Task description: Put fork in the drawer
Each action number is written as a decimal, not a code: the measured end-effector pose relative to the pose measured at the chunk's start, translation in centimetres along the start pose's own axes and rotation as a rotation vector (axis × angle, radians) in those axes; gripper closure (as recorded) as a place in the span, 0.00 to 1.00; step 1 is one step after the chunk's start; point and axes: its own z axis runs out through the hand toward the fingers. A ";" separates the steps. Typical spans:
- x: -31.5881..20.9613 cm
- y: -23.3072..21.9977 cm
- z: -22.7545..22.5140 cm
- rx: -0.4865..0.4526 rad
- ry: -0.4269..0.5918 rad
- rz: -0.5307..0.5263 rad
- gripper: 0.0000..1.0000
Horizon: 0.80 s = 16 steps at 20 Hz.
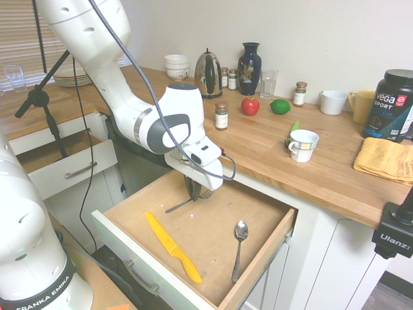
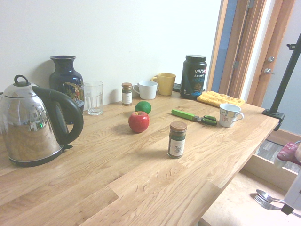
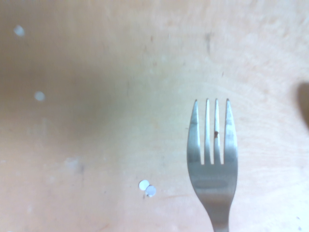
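At centre frame, the white arm's gripper [image 1: 193, 191], largely hidden beneath the wrist, is clenched on the slim silver metal fork [image 1: 178, 205] inside the wide wooden drawer [image 1: 271, 240]. In the second exterior view, lower right, fork tines overlap the silver spoon [image 1: 239, 247], both cut off.

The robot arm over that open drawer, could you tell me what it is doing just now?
The white arm's gripper is shut on the fork and holds it low inside the large open drawer, just above the wooden bottom. The fork is not yet released. A yellow knife and a spoon already lie in the drawer, nearer its white front, apart from the fork.
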 end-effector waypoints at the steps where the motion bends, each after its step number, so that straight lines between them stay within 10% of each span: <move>1: 0.1 -0.3 0.6 -0.002 -0.001 0.004 1.00; 16: 2.2 -5.4 6.7 -0.025 -0.042 0.034 1.00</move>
